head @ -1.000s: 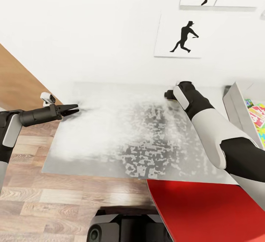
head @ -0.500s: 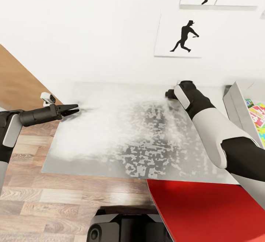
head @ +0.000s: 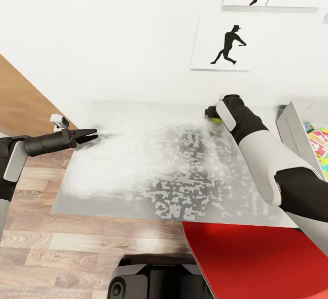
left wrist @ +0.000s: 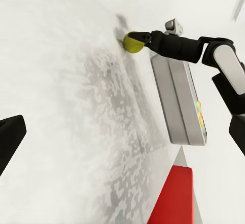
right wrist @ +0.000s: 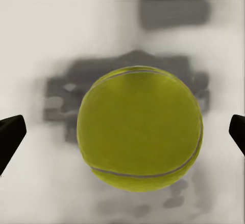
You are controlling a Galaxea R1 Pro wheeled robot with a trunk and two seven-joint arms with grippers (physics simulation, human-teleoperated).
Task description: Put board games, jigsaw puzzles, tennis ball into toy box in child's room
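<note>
The right gripper (left wrist: 139,40) reaches forward to the far edge of the table, by the wall, its black fingers spread with the small yellow-green tennis ball (right wrist: 139,129) between them. In the right wrist view the two fingertips sit wide apart at either side of the ball, clear of its surface, so the ball is bracketed but not pinched. In the head view a sliver of that ball (head: 213,116) peeks out beside the black wrist. The right arm runs long and nearly straight from the robot's shoulder, black wrist, then a white forearm shell, then a black elbow.

The ball is round and felt-like, with a thin pale seam curving across it, and rests on the white table top (head: 150,162), a glossy surface mottled with grey speckles.

The left gripper (head: 93,134) is held out low over the table's left end, its slim black fingers spread open. Its arm is bent, with dark forearm and white upper shell.

Just right of the right arm stands the light-grey toy box (head: 291,130), with flared sides, colourful printed items inside. A red flat panel (head: 255,262) lies at the near edge; wood-plank floor (head: 68,249) below, black silhouette pictures (head: 228,44) on the white wall.
</note>
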